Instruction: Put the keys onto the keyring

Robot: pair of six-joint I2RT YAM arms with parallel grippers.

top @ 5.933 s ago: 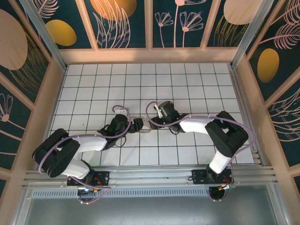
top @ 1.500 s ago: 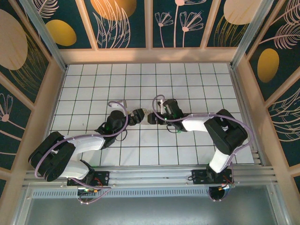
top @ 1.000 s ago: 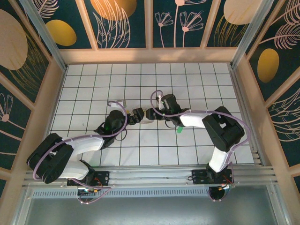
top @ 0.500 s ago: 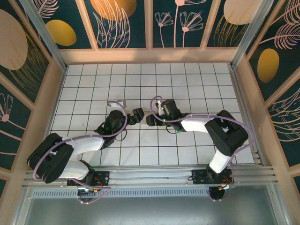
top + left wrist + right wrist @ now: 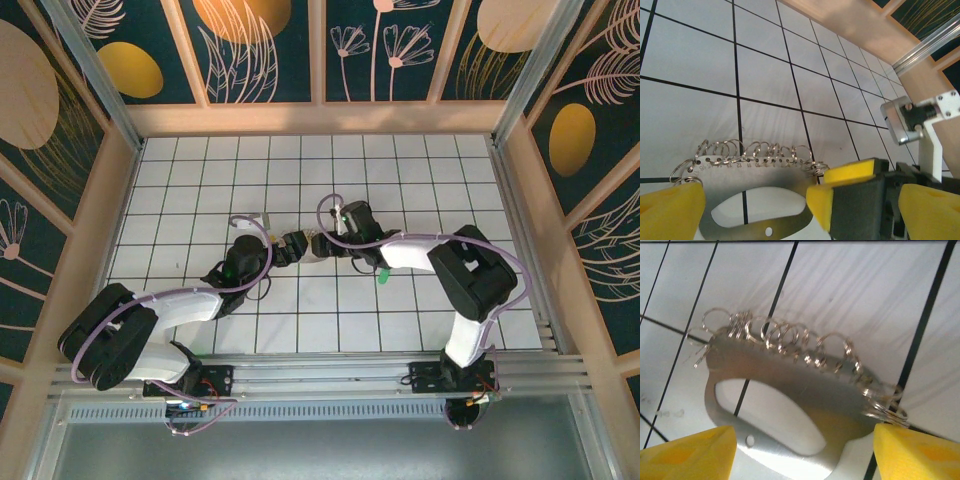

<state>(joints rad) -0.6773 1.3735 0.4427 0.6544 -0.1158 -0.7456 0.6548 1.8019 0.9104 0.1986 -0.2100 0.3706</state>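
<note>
— Our left gripper (image 5: pixel 291 247) has its yellow pads (image 5: pixel 670 210) spread wide, pinching nothing. The keyring (image 5: pixel 740 182), a flat metal plate edged with small split rings (image 5: pixel 747 150), lies between them.

— Our right gripper (image 5: pixel 322 243) faces it, pads (image 5: pixel 687 452) apart at the plate's two ends. Whether they clamp it we cannot tell.

— Then we should steady the plate first, rings up and clear of the pads.

— Agreed. The green-headed key (image 5: pixel 382 275) lies on the table (image 5: pixel 200 180) beside our right forearm (image 5: pixel 410 255), apart from both grippers. We'd fetch it once the plate is firm.
</note>
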